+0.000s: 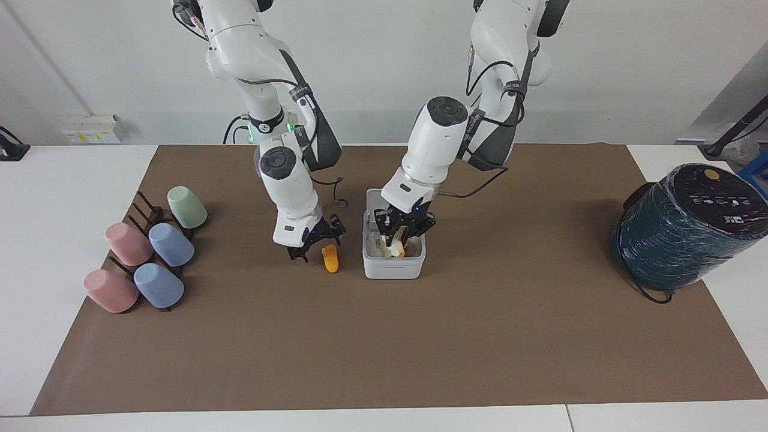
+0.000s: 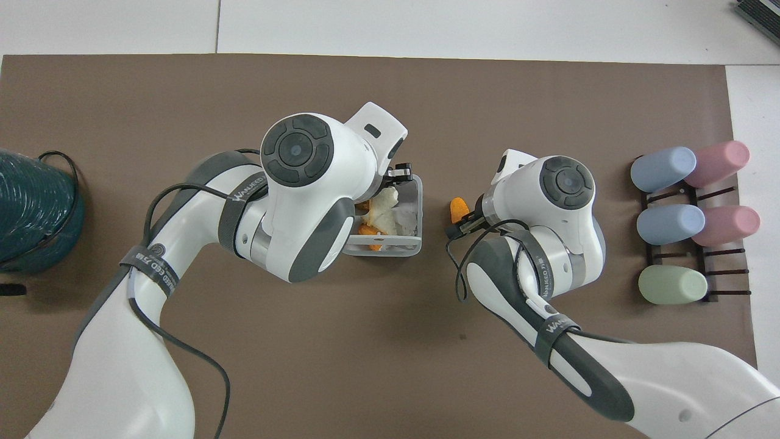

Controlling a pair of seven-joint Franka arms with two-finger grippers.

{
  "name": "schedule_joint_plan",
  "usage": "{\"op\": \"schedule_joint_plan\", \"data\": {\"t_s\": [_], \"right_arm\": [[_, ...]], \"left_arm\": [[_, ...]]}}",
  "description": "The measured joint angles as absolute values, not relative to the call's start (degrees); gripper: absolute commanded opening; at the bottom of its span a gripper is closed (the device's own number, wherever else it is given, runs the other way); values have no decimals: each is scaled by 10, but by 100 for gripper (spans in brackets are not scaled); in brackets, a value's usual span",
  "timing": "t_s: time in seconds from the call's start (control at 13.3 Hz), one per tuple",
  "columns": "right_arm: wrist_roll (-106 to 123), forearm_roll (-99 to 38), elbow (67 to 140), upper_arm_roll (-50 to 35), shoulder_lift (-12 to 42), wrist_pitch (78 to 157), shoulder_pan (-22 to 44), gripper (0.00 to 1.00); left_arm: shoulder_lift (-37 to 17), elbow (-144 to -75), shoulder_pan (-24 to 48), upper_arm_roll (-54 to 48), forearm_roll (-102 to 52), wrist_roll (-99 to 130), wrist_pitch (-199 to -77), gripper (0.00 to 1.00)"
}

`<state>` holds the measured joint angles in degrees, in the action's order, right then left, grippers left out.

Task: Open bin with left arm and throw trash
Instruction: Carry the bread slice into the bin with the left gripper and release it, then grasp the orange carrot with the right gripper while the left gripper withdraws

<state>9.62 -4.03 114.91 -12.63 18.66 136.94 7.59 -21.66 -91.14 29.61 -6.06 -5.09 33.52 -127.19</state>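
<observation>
Inside open bin (image 1: pixel 393 267): bread wedges (image 2: pixel 382 208); left end effector (image 1: pixel 398 234) grip unclear; right end effector (image 1: pixel 312 246) open.

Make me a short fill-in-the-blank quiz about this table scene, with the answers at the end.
1. The left claw is over the open ____.
2. The orange piece lies on the mat beside the bin, toward the ____ arm's end of the table.
3. The rack holds two pink cups, two blue cups and one ____ cup.
4. The right claw holds ____.

Answers: bin; right; green; nothing
</observation>
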Motion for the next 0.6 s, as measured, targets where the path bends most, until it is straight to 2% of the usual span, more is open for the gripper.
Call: {"op": "schedule_joint_plan", "data": {"t_s": [0.08, 0.15, 0.23, 0.3, 0.38, 0.6], "right_arm": [[96, -48, 1154, -127, 189, 1381, 77, 100], [96, -53, 1156, -127, 190, 1388, 78, 89], [96, -55, 1157, -127, 192, 1390, 79, 58], [96, -55, 1157, -127, 194, 1393, 79, 11], [96, -55, 1157, -127, 194, 1394, 79, 0], [96, -56, 1157, -128, 194, 1415, 79, 0]], "left_arm": [[-217, -911, 296, -60, -51, 336, -1270, 58], [-217, -911, 296, -60, -51, 336, -1265, 58], [-216, -910, 296, -60, -51, 336, -1260, 58], [-216, -908, 296, -58, -51, 336, -1253, 57], [-215, -900, 293, -55, -51, 336, -1237, 56], [-211, -836, 258, -47, -51, 329, -1137, 54]]}}
